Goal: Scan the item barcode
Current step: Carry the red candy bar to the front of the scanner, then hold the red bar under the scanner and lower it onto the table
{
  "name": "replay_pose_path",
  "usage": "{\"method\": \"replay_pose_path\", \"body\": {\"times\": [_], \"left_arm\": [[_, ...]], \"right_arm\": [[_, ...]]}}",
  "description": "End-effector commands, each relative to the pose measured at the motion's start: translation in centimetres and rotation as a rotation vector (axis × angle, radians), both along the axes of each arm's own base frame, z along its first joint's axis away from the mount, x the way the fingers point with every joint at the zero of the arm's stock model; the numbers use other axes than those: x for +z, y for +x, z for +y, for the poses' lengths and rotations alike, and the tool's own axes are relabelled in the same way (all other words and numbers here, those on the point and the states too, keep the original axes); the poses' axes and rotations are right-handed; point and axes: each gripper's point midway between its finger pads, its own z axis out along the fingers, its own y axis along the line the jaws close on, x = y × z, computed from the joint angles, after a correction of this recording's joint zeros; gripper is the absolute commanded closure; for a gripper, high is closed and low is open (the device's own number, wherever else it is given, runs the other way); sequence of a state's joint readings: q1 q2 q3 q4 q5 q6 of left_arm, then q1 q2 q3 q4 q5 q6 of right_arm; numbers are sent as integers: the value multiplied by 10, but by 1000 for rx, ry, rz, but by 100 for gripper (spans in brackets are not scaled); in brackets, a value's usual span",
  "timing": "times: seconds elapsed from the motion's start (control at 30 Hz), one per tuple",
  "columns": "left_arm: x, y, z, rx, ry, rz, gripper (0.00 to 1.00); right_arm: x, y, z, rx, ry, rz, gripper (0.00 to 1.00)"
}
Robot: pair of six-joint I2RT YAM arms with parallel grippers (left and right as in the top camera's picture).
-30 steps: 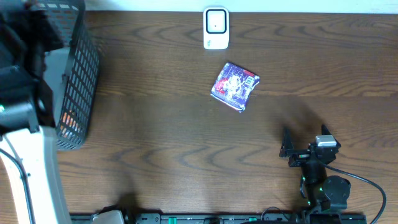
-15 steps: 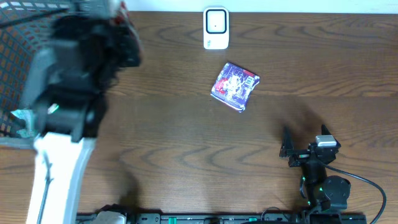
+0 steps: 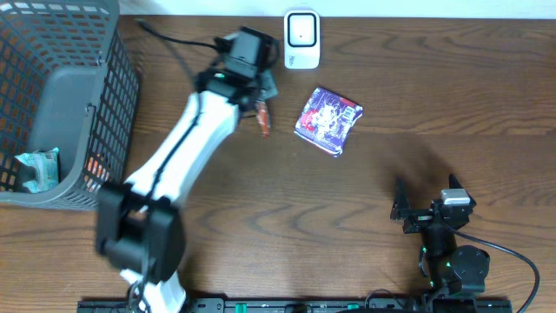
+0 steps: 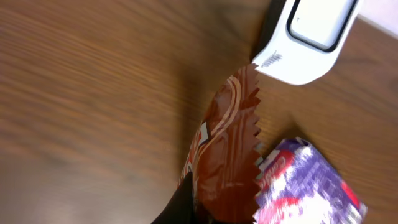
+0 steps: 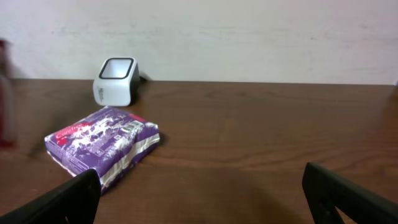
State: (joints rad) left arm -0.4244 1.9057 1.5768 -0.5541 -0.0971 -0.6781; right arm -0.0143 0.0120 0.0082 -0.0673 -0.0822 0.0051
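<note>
A dark wood-grain worktop runs back to a pale wall, with a grey mesh basket at its left end and a small white scanner standing at the far edge. The left claw is clenched on one end of a red-brown snack wrapper, holding it above the wood just left of, and nearer than, the scanner. In the left wrist view the wrapper's long axis runs straight out from the claw, and its free, saw-toothed end points at the scanner's near corner, so the left arm is far the nearer one. No barcode shows on the visible face. To bring it over the window, the wrapper probably needs carrying right and away. A purple packet lies flat just right of the wrapper. The right claw rests spread wide and empty, well apart at the near right.
</note>
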Motion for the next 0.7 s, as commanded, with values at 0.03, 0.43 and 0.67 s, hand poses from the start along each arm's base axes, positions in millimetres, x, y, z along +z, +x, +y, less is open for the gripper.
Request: {"method": "replay_pose_path", "body": {"times": [0.03,0.43,0.67], "left_arm": [[-44,0,-33,4,-35,49,93],[-62,-13,-75,-95,-36,59,31],[-63,-13,-78,-216,23,46,42]], "right_arm": [[0,0,3,16,-13,-1,1],[0,0,3,16,-13,-1,1],[0,0,3,16,-13,-1,1]]}}
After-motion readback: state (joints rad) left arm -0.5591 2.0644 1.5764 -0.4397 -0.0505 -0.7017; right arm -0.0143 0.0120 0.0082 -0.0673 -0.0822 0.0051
